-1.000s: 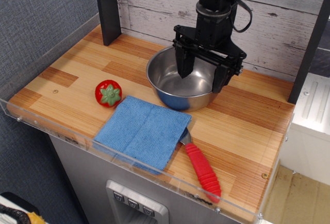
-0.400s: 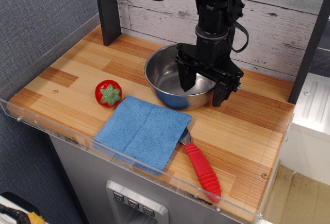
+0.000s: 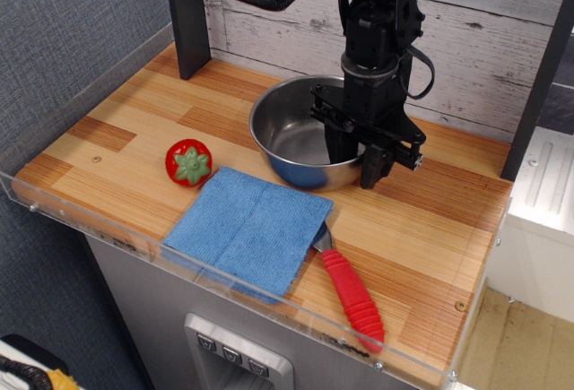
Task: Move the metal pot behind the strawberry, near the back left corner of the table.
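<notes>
- A wooden tabletop [image 3: 134, 117] of light and reddish-brown planks fills the scene, with a clear acrylic lip along its near edge.
- The metal pot [image 3: 291, 139], a shiny round steel bowl, sits toward the far middle of the tabletop, close to the whitewashed plank wall [image 3: 269, 9] behind it.
- A black robot arm [image 3: 377, 22] comes down from above over the right side of the pot.
- Its pincer [image 3: 357, 159] straddles the pot's right-hand rim: one finger reaches down inside the bowl, the other stands outside it, low by the tabletop.
- The fingers are narrowed around the wall of the pot, but I cannot tell whether they are actually pressing on the metal.
- The strawberry [image 3: 188, 162], small and red with a green leaf cap facing up, lies to the left of the pot and nearer to us, well apart from it.
- A blue cloth [image 3: 249, 225], folded flat, lies just near of the pot, between strawberry and pot on the near side; its far right corner sits close to the pot's base.
- A utensil with a ribbed red handle [image 3: 352, 298] lies to the right of the cloth, its metal end tucked under the cloth's right edge.
- A dark upright post [image 3: 188, 13] stands on the far left corner of the tabletop, beside the open planks behind the strawberry.
- A second dark post [image 3: 538, 85] rises at the far right edge.
- A grey fabric panel [image 3: 63, 31] walls off the left side.
</notes>
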Tool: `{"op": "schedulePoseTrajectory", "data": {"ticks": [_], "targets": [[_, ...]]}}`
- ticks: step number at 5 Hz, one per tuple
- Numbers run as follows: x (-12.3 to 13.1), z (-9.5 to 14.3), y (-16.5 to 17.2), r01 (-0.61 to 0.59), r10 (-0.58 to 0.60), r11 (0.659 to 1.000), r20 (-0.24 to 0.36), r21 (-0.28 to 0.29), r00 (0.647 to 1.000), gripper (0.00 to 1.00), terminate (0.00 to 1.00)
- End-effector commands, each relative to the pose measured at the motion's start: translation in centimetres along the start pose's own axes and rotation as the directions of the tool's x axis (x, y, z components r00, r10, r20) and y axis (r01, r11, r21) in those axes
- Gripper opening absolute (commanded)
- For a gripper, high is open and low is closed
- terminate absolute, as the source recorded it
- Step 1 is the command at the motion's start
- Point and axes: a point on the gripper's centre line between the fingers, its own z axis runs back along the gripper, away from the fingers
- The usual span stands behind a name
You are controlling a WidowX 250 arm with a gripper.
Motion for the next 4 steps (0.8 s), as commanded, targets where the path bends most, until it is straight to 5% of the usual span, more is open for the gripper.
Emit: {"op": "schedulePoseTrajectory", "data": {"ticks": [1, 3, 4], "targets": [[0.4, 2.4, 0.2, 0.009, -0.012, 0.999, 0.070, 0.040, 0.997, 0.00, 0.00], [0.6, 3.9, -0.2, 0.053, -0.053, 0.999, 0.070, 0.001, 0.996, 0.00, 0.00], [1.5, 7.0, -1.6, 0.062, -0.059, 0.998, 0.124, -0.025, 0.990, 0.00, 0.00]]}}
